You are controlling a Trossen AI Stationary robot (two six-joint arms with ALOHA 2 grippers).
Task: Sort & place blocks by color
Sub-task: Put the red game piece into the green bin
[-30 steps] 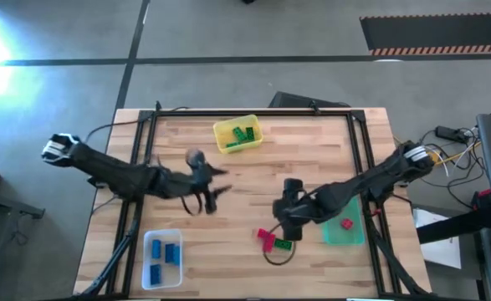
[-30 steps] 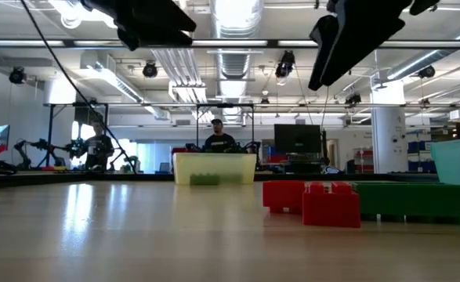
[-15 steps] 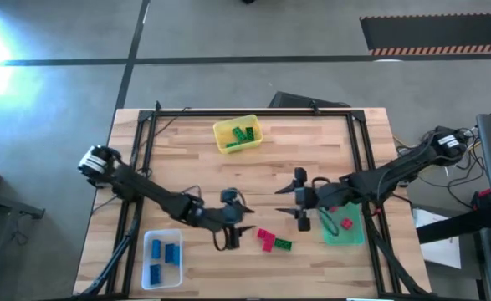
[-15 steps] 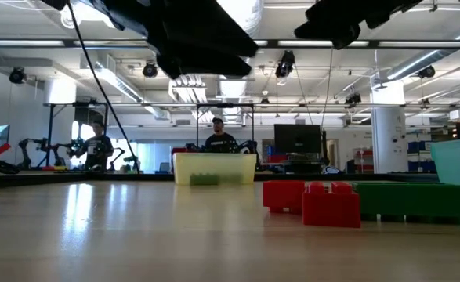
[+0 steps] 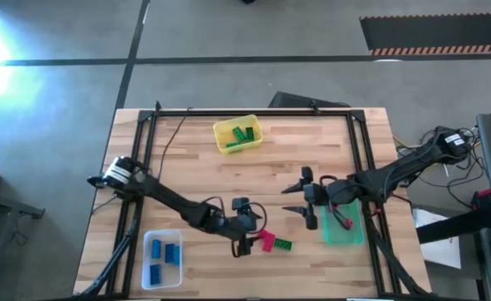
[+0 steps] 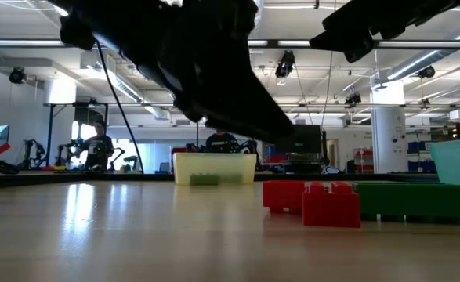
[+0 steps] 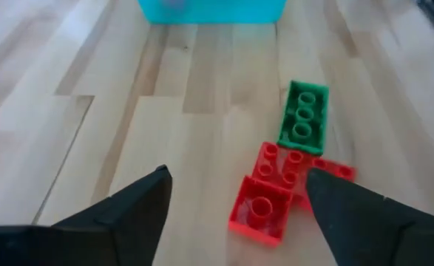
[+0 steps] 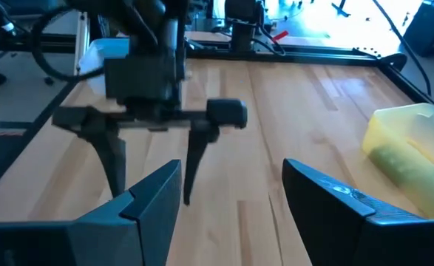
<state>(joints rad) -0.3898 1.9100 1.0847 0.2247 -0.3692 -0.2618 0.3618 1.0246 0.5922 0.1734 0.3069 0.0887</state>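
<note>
Two red blocks [image 5: 266, 241] and a green block [image 5: 283, 245] lie together flat on the table near its near edge; the low view shows the red blocks [image 6: 312, 200] and the green block [image 6: 414, 200] resting on the wood. My left gripper [image 5: 247, 241] is open and hangs just left of and above them; in its wrist view its fingers [image 7: 236, 174] frame the red blocks [image 7: 265, 199] and the green block [image 7: 303, 114] without touching. My right gripper [image 5: 288, 201] is open, up over the table between the blocks and the green bin [image 5: 343, 230].
A yellow bin [image 5: 237, 134] with green blocks sits near the far edge. A clear bin [image 5: 161, 257] with blue blocks stands at the near left corner. The green bin holds a red block [image 5: 345, 222]. Bare wood lies across the table's middle. People stand in the room behind [image 6: 218, 139].
My left gripper has swung from the table's middle toward the near edge and rightward, coming down beside the red and green blocks. My right gripper has risen a little, staying near the green bin. The blocks have stayed put.
</note>
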